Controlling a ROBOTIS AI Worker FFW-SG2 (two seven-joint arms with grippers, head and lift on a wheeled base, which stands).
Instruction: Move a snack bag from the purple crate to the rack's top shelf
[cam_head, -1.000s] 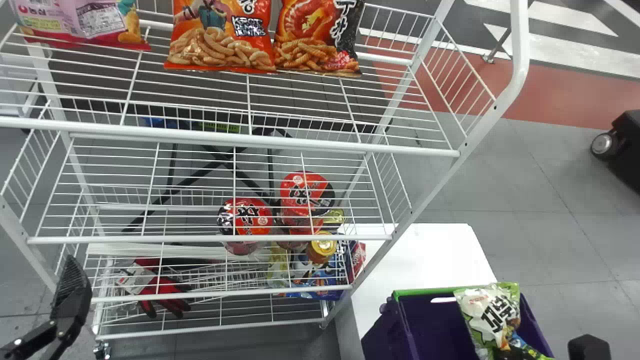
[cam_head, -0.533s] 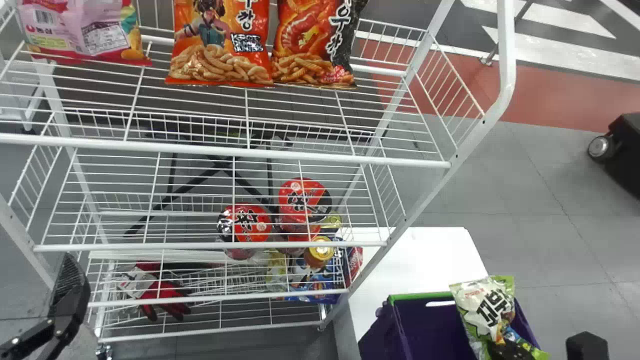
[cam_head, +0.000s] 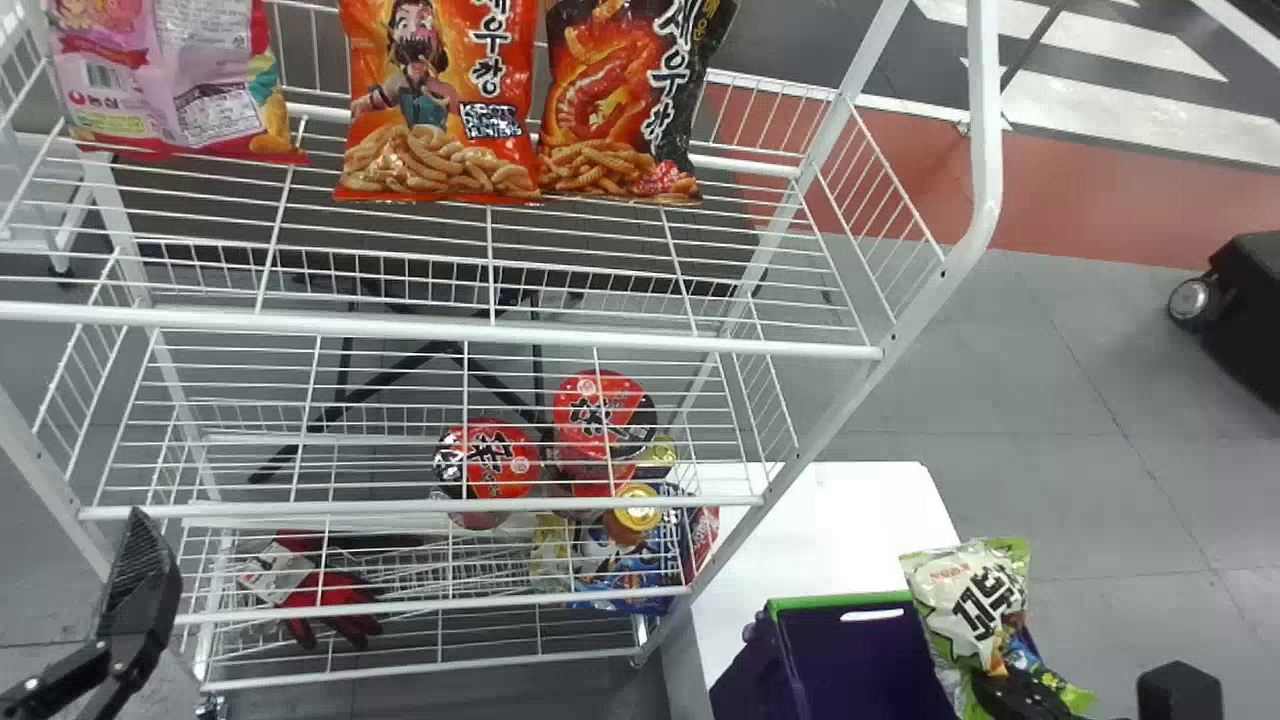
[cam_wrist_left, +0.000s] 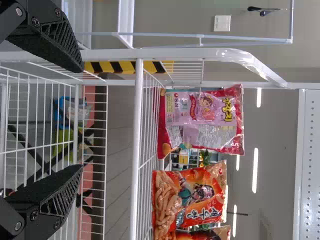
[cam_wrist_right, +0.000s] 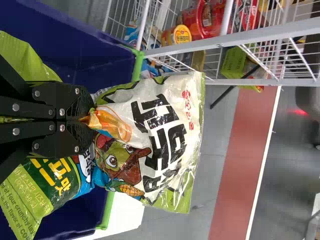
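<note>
The white wire rack (cam_head: 480, 352) is standing ahead, with the purple crate (cam_head: 850, 660) sitting low to its right. Over the crate, the right gripper (cam_head: 1005, 690) is pinching the crumpled snack bag (cam_head: 975, 610), which is jutting past its fingertips. At lower left, the left gripper (cam_head: 140, 590) is pointing rackward, fingers spread wide.
</note>
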